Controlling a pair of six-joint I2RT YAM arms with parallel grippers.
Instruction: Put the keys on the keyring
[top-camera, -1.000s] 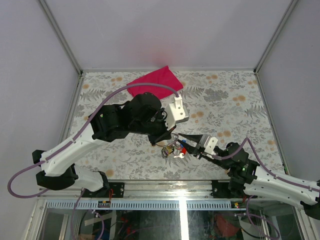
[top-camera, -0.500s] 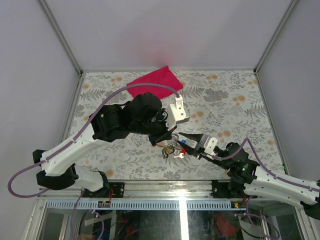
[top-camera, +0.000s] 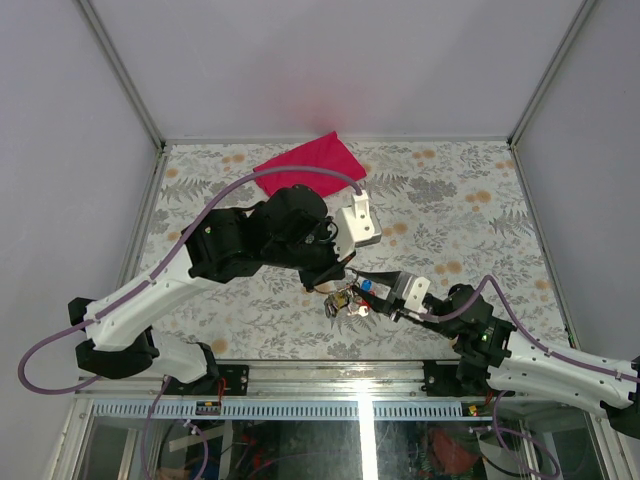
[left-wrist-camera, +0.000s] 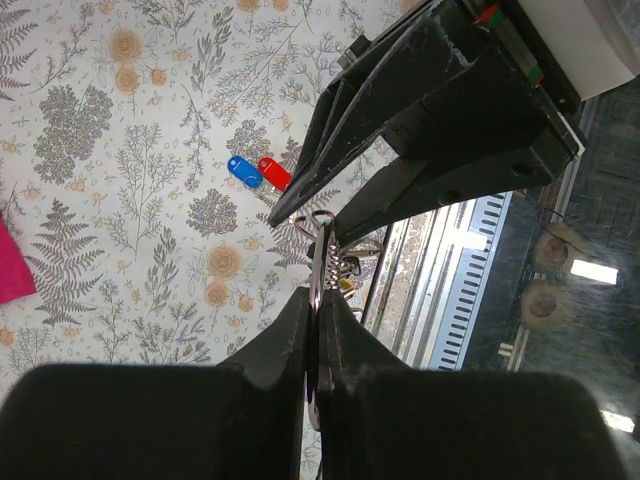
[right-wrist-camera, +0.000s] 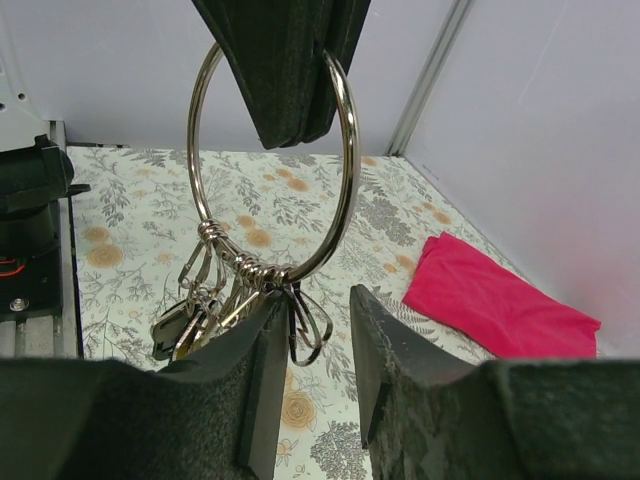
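At this moment you had the keyring (right-wrist-camera: 250, 268) lifted off the table (left-wrist-camera: 120, 250). The left gripper (left-wrist-camera: 317, 300) was clenched on the ring's upper arc, so the ring hung upright with its bunch of small keys (right-wrist-camera: 185, 320) dangling from the bottom. That much of the job looked done: the ring was raised, steadied and presented to your other arm.

The right gripper (right-wrist-camera: 315, 300) was just under the ring. Its jaws were parted a little, with one of the small wire loops of the bunch standing in the gap. From the right wrist view the loop did not seem pinched, so I judge that hand was holding nothing.

The two keys hung with the bunch at the ring. The blue-headed key (left-wrist-camera: 243, 170) and the red-headed key (left-wrist-camera: 273, 173) hung side by side above the flowered table, close to touching and just beyond the tips of the right gripper. No finger was on either. The magenta cloth (right-wrist-camera: 500, 300) lay well apart, toward the far edge, and had no part in this.

Whether the ring's coil was already pried open, the views did not show.
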